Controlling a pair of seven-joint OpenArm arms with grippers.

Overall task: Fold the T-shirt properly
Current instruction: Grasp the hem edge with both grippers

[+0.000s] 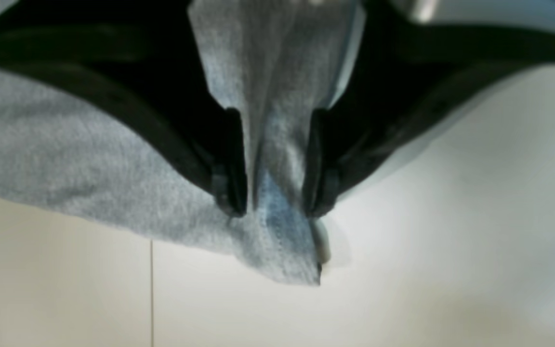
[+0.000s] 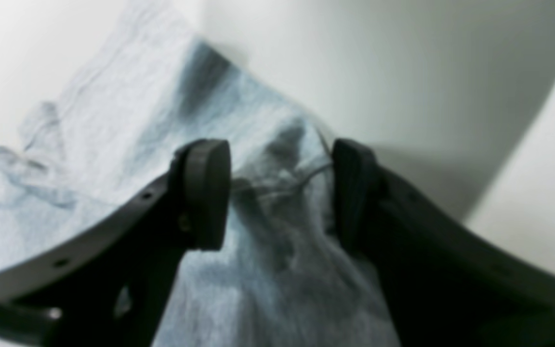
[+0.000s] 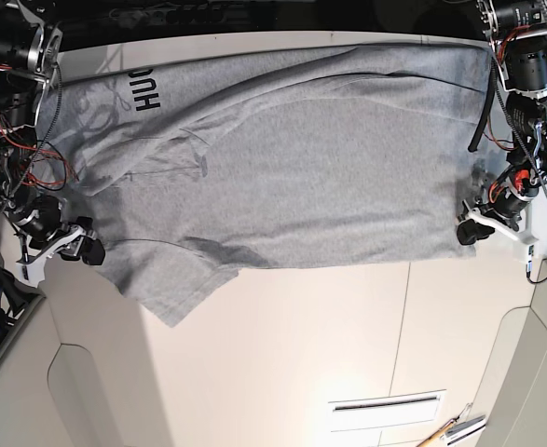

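Note:
The heather-grey T-shirt (image 3: 292,158) lies spread across the far half of the white table, with black lettering (image 3: 143,90) showing at its far left corner. My left gripper (image 3: 466,230) sits at the shirt's right edge. In the left wrist view this gripper (image 1: 275,197) is shut on a raised fold of the T-shirt (image 1: 65,159), a corner hanging past the fingertips. My right gripper (image 3: 91,251) is at the shirt's left edge beside a sleeve. Up close, the right gripper (image 2: 280,193) holds bunched, wrinkled T-shirt (image 2: 113,135) cloth between its fingers.
The bare white table (image 3: 282,354) stretches toward the near edge, crossed by a thin seam (image 3: 403,317). A slotted plate (image 3: 385,407) and a small tool (image 3: 450,433) lie near the front right. Arm bases and cables stand at both far corners.

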